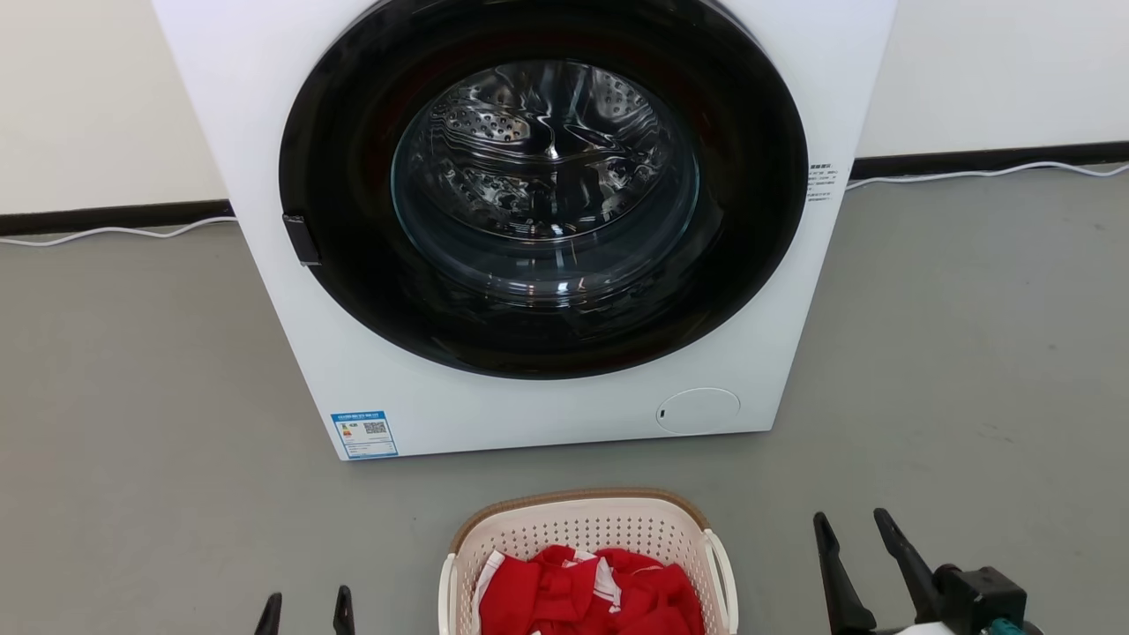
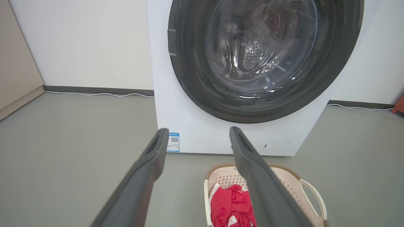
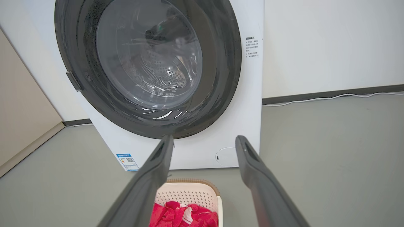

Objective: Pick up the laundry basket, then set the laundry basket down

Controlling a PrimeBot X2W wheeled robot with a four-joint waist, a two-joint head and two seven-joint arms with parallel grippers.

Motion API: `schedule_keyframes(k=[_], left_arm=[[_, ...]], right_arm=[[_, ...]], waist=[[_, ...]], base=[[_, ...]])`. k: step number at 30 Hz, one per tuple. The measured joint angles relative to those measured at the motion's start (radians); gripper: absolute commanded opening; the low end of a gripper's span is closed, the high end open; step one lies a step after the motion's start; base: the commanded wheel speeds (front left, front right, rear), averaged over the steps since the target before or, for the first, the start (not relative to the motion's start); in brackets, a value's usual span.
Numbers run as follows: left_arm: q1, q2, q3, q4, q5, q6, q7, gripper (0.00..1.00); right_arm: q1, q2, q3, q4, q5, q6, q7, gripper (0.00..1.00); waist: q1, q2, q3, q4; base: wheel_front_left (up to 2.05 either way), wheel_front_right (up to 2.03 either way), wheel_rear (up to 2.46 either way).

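The cream laundry basket with its brown rim and white loop handles stands on the grey floor in front of the washing machine, holding red and white cloth. My left gripper is open at the basket's left, apart from it. My right gripper is open at the basket's right, also clear of it. In the left wrist view the basket lies low and right behind one finger; my left gripper holds nothing. In the right wrist view the basket sits low between the fingers of my right gripper.
A white front-loading washing machine with a shut dark round door stands just beyond the basket. A white cable runs along the dark skirting by the wall. A beige panel stands at the far left.
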Motion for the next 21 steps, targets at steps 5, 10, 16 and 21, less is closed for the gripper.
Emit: schedule_keyframes(k=[5, 10, 16, 21], left_arm=[[0.005, -0.01, -0.002, 0.054, -0.009, -0.002, 0.001, 0.0], [0.005, -0.011, -0.001, 0.06, -0.053, -0.004, 0.013, 0.0], [0.003, -0.01, 0.005, 0.066, -0.121, -0.007, 0.029, 0.0], [0.001, -0.008, 0.009, 0.071, -0.17, -0.007, 0.039, 0.0]], right_arm=[[0.026, 0.01, 0.002, 0.046, 0.002, 0.0, 0.003, 0.0], [0.037, 0.012, -0.002, 0.049, 0.049, 0.0, 0.014, 0.0], [0.037, 0.012, -0.011, 0.047, 0.114, 0.0, 0.031, 0.0], [0.037, 0.012, -0.02, 0.044, 0.155, 0.0, 0.04, 0.0]], waist=[[0.0, 0.0, 0.0, 0.001], [0.0002, 0.0, 0.001, 0.002], [0.0003, 0.0, 0.005, 0.003], [0.0003, 0.0, 0.007, 0.004]], base=[[0.0, 0.0, 0.0], [0.0, 0.0, 0.0], [0.0, 0.0, 0.0], [0.0, 0.0, 0.0]])
